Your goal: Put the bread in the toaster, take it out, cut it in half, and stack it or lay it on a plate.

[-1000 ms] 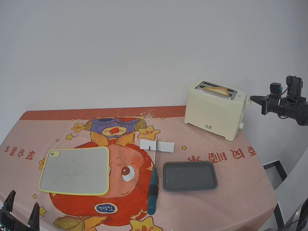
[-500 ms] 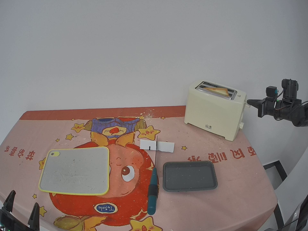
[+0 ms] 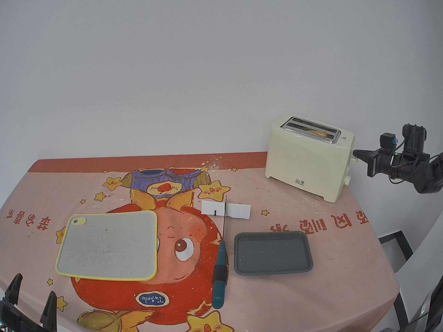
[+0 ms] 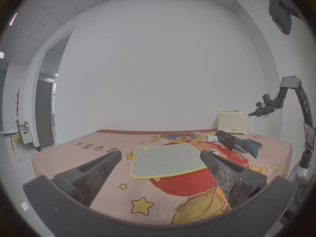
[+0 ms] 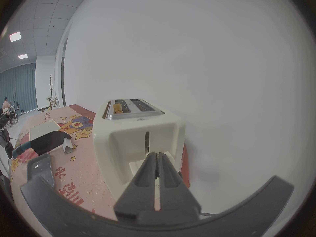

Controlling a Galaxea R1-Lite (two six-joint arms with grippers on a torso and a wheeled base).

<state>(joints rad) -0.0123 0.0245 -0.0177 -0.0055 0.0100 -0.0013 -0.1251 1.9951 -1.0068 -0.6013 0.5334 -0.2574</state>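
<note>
Looking across the worktop (image 3: 360, 263), we find the left end effector (image 3: 31, 296) spread wide and empty, then a cutting board (image 3: 108, 245), knife (image 3: 219, 277) and grey plate (image 3: 272, 253). Far right, the bread (image 3: 317, 133) sits low in the toaster (image 3: 307, 164). The right end effector (image 3: 356, 152), pinched together, meets its lever (image 5: 167, 156). We judge this the toasting step; next comes lifting the slice out.

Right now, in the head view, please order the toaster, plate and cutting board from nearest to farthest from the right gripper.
1. The toaster, beside the right gripper.
2. The plate, front, right of centre.
3. The cutting board, far left.
</note>
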